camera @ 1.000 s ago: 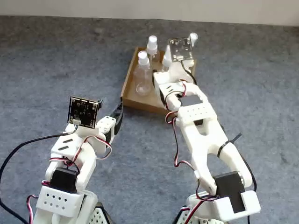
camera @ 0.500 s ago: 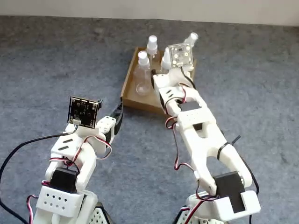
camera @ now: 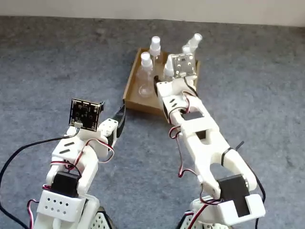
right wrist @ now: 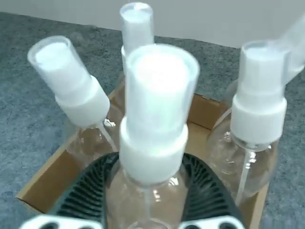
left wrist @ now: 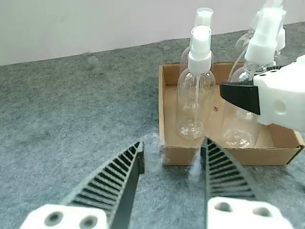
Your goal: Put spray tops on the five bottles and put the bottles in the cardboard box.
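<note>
Several clear plastic bottles with white spray tops stand in brown cardboard box. Right gripper clamps another capped bottle over the box. Placement step; next likely lower, release, lift clear. Left gripper is partly open and empty just short of the box.

1. The white left arm sits folded at the near left, with its elbow low and its forearm angled up toward the far right.
2. The left hand points to the far side, and its two black ribbed fingers are partly open.
3. The white right arm stretches nearly straight from the near right toward the far centre, with red and black wires looping along its joints.
4. The right hand tips downward at the far end of that reach. Its black ribbed fingers press on both sides of a clear plastic bottle with a white spray top.
5. The two hands are well apart.
</note>
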{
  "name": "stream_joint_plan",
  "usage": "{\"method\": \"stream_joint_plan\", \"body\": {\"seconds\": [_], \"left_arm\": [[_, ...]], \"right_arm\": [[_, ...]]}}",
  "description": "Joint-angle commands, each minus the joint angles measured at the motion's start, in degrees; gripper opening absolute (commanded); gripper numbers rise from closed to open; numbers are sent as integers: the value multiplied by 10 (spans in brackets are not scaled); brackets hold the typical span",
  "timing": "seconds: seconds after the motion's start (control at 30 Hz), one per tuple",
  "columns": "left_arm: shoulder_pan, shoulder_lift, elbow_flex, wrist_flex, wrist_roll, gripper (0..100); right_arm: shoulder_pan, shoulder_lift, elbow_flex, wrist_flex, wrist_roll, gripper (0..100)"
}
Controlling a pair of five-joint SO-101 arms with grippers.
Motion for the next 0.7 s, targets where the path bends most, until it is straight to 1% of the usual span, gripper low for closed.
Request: {"method": "stream_joint_plan", "body": {"seconds": [0.0, 0.07, 0.2, 0.27, 0.67], "left_arm": [[-4, -3, -3, -14, -4, 147], [-4, -3, -3, -14, -4, 147], [-5, -3, -3, -14, -4, 147], [-5, -3, -3, -14, -4, 147], [-6, -3, -3, -14, -4, 147]], "right_arm": [[-5, -7, -6, -15, 6, 5], [-4, -7, -6, -12, 6, 29], [-5, -11, 5, -11, 6, 109], [-6, -12, 14, -11, 8, 129], [-6, -13, 12, -11, 9, 140]]}}
